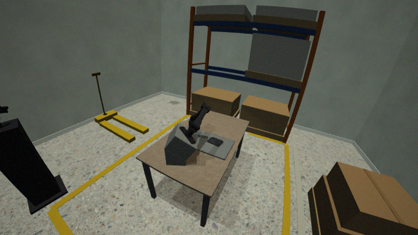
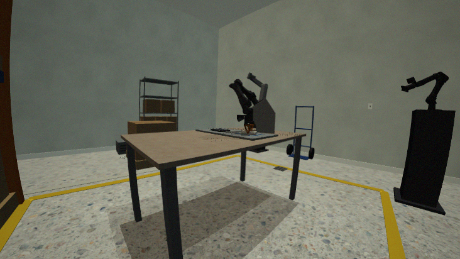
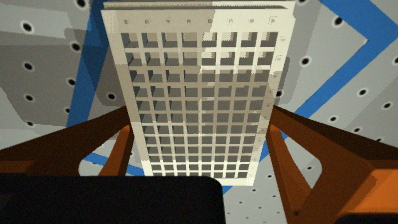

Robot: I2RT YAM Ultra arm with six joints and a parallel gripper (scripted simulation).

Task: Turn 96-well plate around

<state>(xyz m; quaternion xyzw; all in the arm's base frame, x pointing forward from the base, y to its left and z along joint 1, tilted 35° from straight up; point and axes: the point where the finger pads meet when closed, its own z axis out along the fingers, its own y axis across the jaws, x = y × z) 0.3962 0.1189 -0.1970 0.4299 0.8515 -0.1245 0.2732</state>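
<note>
Top view: the dark arm (image 1: 196, 121) bends over the grey perforated deck (image 1: 225, 150) at centre frame.

Exterior view: the orange-fingered gripper (image 2: 248, 128) hangs low there.

Wrist view: its jaws pinch the cream rigid plastic 96-well plate (image 3: 200, 95) by its long sides, over blue tape (image 3: 82, 75). The plate is probably light, stiff and smooth-walled.

Dark housing (image 1: 177, 149) blocks behind arm; plate nest (image 1: 214, 141) low beside; deck (image 1: 226, 150) otherwise open

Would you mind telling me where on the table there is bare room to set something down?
The table's near half, from the front edge to the grey deck, shows bare wood. The deck end is crowded: arm base, tool gripping the plate.
</note>
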